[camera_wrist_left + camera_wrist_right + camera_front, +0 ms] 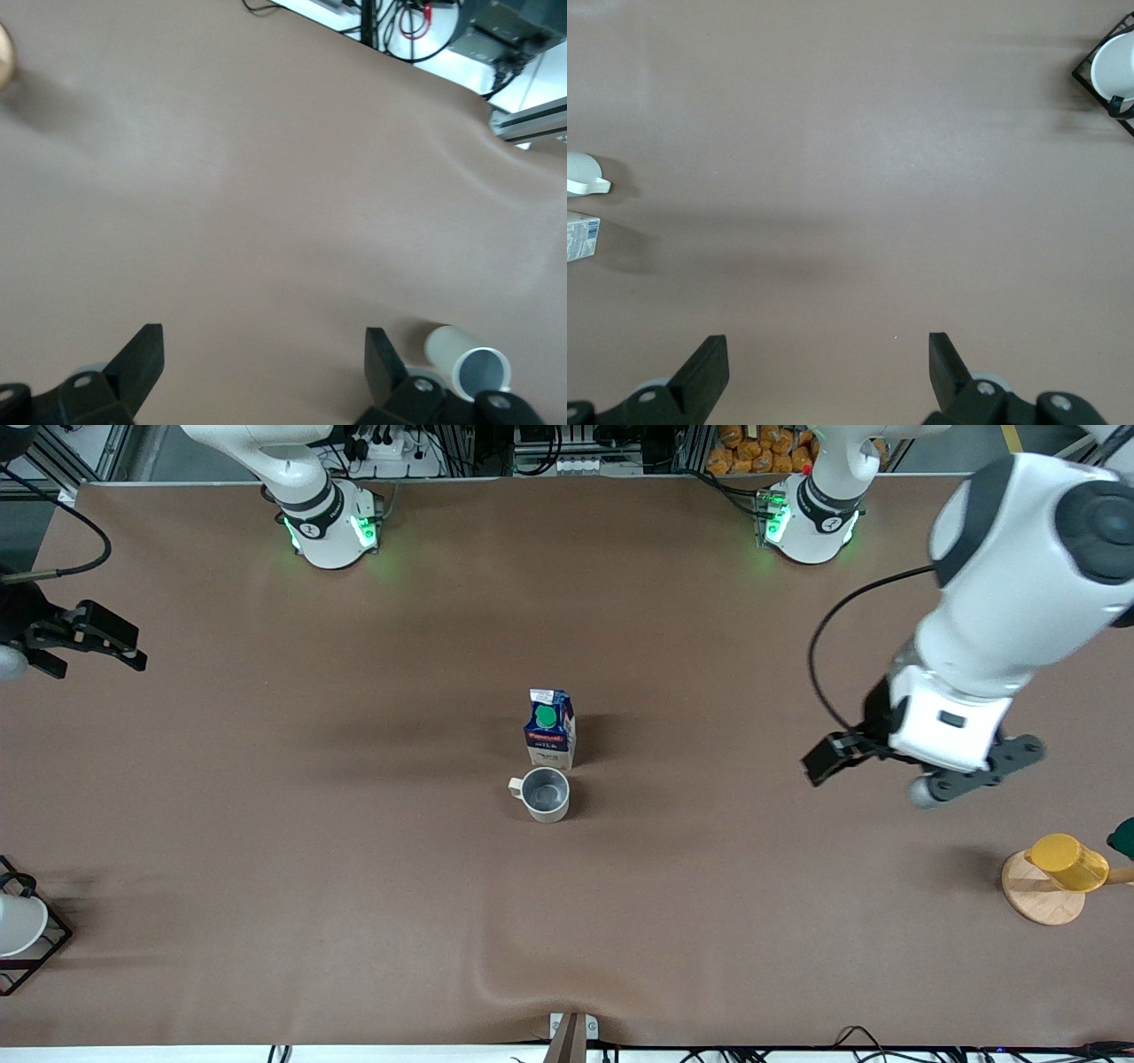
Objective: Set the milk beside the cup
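Risk: the cup (545,794), low of frame centre in the front view, stands just beside the milk (550,728) and directly below it in frame; contact cannot be confirmed. Any further pincer approach could knock either over, the carton being tall and narrow.

Milk: upright, dark blue gable-top, green cap, white side panels, red label strip.

Left pincer (877,771), at right of frame, is fully spread and empty. Right pincer (89,642), upper left, likewise spread and empty.
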